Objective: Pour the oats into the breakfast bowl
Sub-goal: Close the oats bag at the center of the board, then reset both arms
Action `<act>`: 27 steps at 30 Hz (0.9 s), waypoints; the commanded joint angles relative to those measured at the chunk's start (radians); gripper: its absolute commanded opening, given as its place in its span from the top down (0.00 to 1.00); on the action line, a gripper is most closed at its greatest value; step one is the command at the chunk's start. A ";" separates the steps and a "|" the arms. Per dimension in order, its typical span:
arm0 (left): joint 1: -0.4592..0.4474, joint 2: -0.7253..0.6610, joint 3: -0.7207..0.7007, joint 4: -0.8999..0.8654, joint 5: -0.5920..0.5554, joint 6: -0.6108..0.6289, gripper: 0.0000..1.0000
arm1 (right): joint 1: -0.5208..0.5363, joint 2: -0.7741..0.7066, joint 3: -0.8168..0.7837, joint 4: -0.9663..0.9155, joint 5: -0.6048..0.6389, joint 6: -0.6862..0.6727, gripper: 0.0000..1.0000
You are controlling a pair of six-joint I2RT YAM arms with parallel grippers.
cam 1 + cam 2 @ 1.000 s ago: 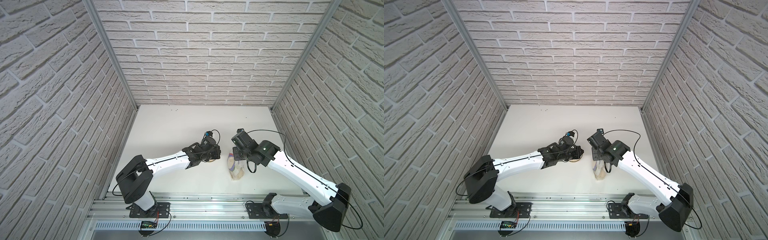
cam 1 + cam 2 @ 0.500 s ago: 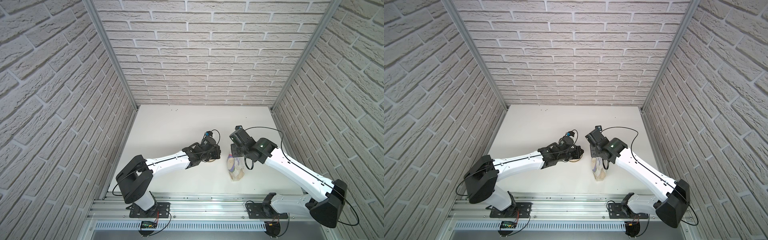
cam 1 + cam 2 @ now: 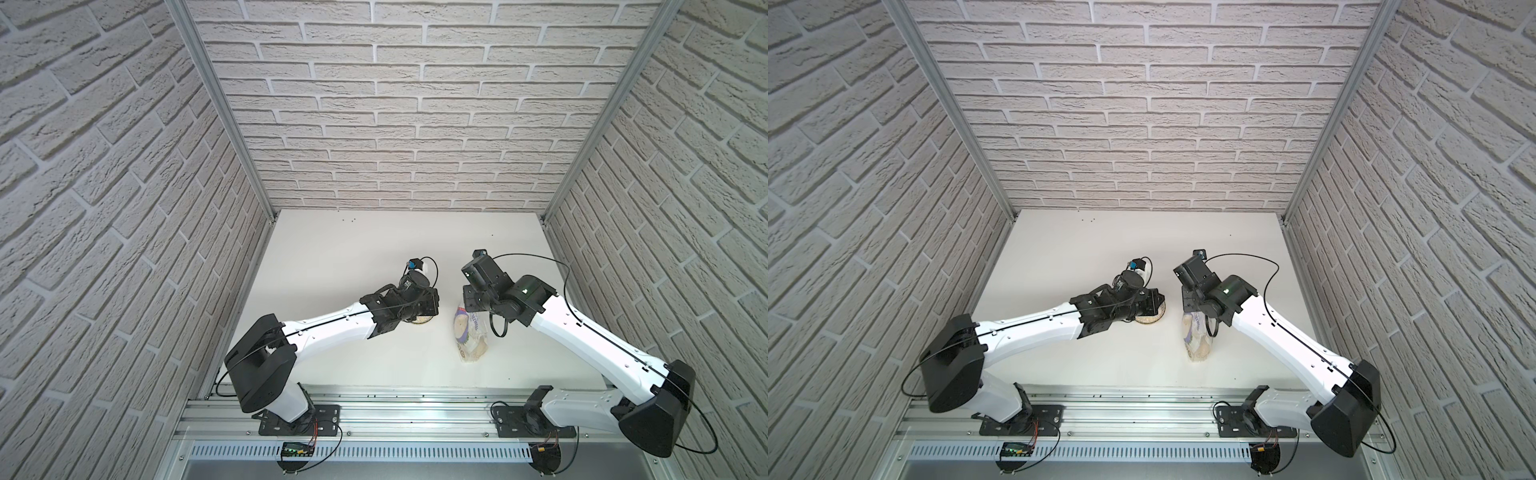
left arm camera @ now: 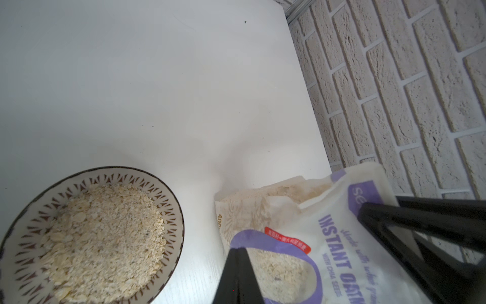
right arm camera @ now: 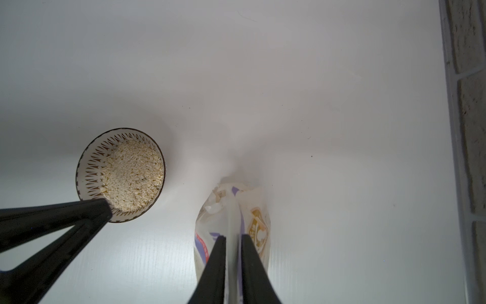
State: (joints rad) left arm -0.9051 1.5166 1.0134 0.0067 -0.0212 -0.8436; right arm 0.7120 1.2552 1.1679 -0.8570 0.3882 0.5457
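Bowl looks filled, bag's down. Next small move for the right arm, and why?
Probably open a bit wider and lift clear. The bowl holds oats, the bag rests on the table, and the right gripper has its fingers slightly parted around the bag's top edge.

A plain white matte tabletop point(image 3: 353, 249) carries two things. A small round white bowl with a dark lattice pattern and dark rim point(image 5: 90, 168), filled with pale beige oat flakes point(image 5: 132, 175), sits on it, and just beside that, apart from it, stands a soft clear-and-white plastic oat bag with purple print point(image 3: 469, 338).

Left gripper point(image 3: 432, 305) jaws shut; right gripper point(image 5: 232, 252) jaws slightly parted (narrow gap), pointing down.
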 commanded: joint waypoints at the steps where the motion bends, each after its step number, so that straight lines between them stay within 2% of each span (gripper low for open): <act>1: -0.003 -0.057 -0.014 -0.004 -0.056 0.053 1.00 | -0.013 0.011 0.012 0.051 0.010 0.002 0.72; 8: -0.002 -0.147 -0.050 -0.031 -0.142 0.096 1.00 | -0.030 0.063 0.032 0.090 -0.009 -0.015 0.73; 10: 0.000 -0.180 -0.059 -0.045 -0.177 0.116 0.98 | -0.036 0.074 0.041 0.089 -0.009 -0.016 0.82; 11: 0.000 -0.193 -0.062 -0.054 -0.201 0.126 0.96 | -0.037 0.076 0.041 0.092 -0.012 -0.018 0.90; 12: 0.001 -0.208 -0.065 -0.062 -0.221 0.140 0.94 | -0.039 0.075 0.041 0.091 -0.013 -0.018 0.96; 15: 0.006 -0.250 -0.066 -0.096 -0.293 0.189 0.88 | -0.040 0.050 0.021 0.114 -0.015 -0.013 0.97; 17: 0.007 -0.292 -0.089 -0.080 -0.329 0.248 0.72 | -0.043 0.022 0.006 0.138 -0.024 -0.021 0.97; 18: 0.008 -0.316 -0.102 -0.072 -0.357 0.269 0.59 | -0.045 0.010 0.005 0.142 -0.026 -0.020 0.90; 20: 0.014 -0.370 -0.125 -0.068 -0.423 0.311 0.19 | -0.046 -0.021 0.001 0.157 -0.020 -0.023 0.55; 21: 0.018 -0.393 -0.129 -0.076 -0.452 0.332 0.05 | -0.046 -0.042 -0.004 0.170 -0.011 -0.025 0.38; 23: 0.035 -0.433 -0.116 -0.115 -0.522 0.380 0.02 | -0.047 -0.084 -0.013 0.196 0.017 -0.033 0.06; 24: 0.051 -0.451 -0.106 -0.130 -0.539 0.404 0.02 | -0.046 -0.107 -0.020 0.214 0.036 -0.037 0.01; 27: 0.106 -0.491 -0.079 -0.155 -0.565 0.464 0.02 | -0.046 -0.179 -0.053 0.273 0.126 -0.037 0.00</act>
State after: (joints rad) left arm -0.8406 1.0550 0.9020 -0.1219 -0.4908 -0.4782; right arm 0.6708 1.1328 1.1481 -0.6746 0.4168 0.5156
